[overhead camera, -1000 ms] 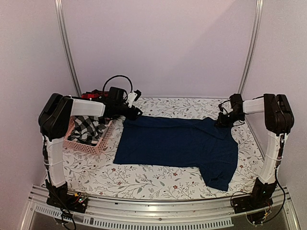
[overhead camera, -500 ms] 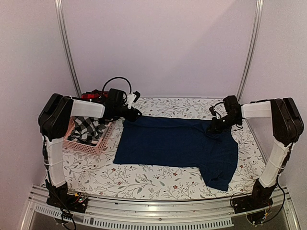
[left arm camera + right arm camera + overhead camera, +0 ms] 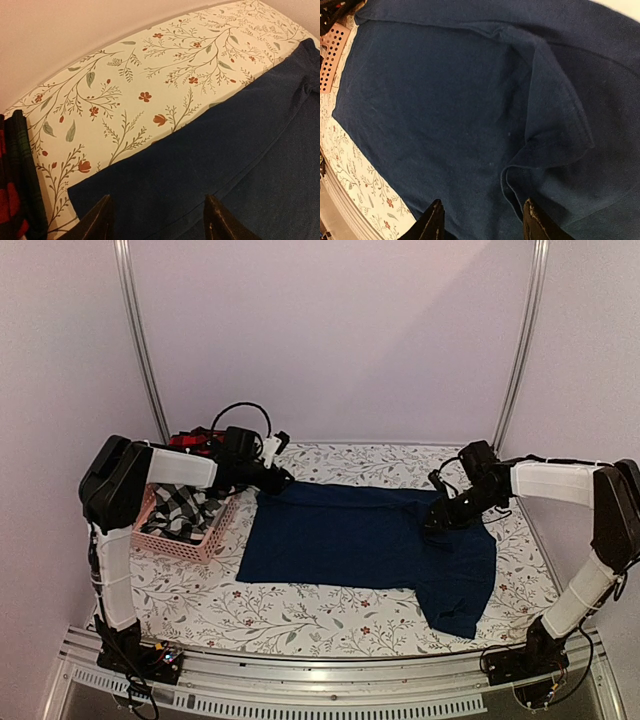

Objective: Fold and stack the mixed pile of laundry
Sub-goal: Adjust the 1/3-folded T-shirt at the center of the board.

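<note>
A navy blue garment (image 3: 350,540) lies spread flat on the flowered table, one end hanging toward the front right. My left gripper (image 3: 278,478) hovers open over its back left corner; in the left wrist view the navy cloth (image 3: 225,165) lies under the open left gripper (image 3: 157,220), nothing between the fingers. My right gripper (image 3: 437,520) stands open over the garment's right part. The right wrist view shows the right gripper (image 3: 482,222) above a turned-over flap (image 3: 555,130) of the navy cloth (image 3: 435,100). A checked shirt (image 3: 180,505) lies in the basket.
A pink slotted basket (image 3: 200,545) stands at the table's left edge, with a red-and-black plaid piece (image 3: 190,440) behind it, also at the left wrist view's edge as dark red cloth (image 3: 12,200). Bare flowered tablecloth (image 3: 320,610) runs along the front.
My right arm has reached left over the garment, and its jaws have gone from shut to open, letting the cloth go. The left arm stayed still.
</note>
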Tool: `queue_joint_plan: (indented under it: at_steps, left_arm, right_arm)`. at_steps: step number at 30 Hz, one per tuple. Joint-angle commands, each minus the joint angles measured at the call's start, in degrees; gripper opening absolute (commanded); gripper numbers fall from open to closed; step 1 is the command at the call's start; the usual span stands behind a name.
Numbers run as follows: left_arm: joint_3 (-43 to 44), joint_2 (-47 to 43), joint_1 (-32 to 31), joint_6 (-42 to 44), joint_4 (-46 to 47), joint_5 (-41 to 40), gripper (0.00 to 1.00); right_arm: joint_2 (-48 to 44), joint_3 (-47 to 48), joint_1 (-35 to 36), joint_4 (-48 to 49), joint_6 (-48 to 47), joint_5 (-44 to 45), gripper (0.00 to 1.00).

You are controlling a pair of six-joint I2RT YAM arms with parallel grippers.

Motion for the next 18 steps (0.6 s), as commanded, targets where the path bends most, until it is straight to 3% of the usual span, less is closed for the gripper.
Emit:
queue_joint_plan:
  at_steps: [1,3,8,11,12,17,18]
  left_arm:
    - [-0.4,-2.7,0.8,-1.3,1.3,1.2,0.61]
    - [-0.7,-3.0,1.0,-2.0,1.4,1.5,0.61]
    - [-1.7,-4.0,1.1,-2.0,1.6,0.7,0.63]
    - [-1.9,-4.3,1.3,-2.2,1.4,-0.1,0.64]
    - [-2.1,-4.3,1.5,-2.4,1.4,-0.1,0.64]
    - [-2.4,-4.7,2.5,-3.9,1.5,0.3,0.64]
    - [-2.6,-4.7,2.7,-4.1,1.5,0.4,0.64]
  right_arm:
    - [-2.9,2.6,-2.3,3.8,1.9,1.8,0.53]
    - [-1.7,3.5,-4.0,7.1,4.0,1.8,0.55]
    - [6.9,9.0,-5.9,9.2,7.1,2.7,0.78]
    - [12.1,11.4,-5.8,9.5,7.3,2.1,0.81]
    - [14.0,12.0,-5.8,9.7,6.9,0.8,0.77]
    - [18.3,13.1,-4.6,9.2,4.4,-9.6,0.28]
    - [18.0,12.8,-3.8,9.1,3.5,-10.4,0.22]
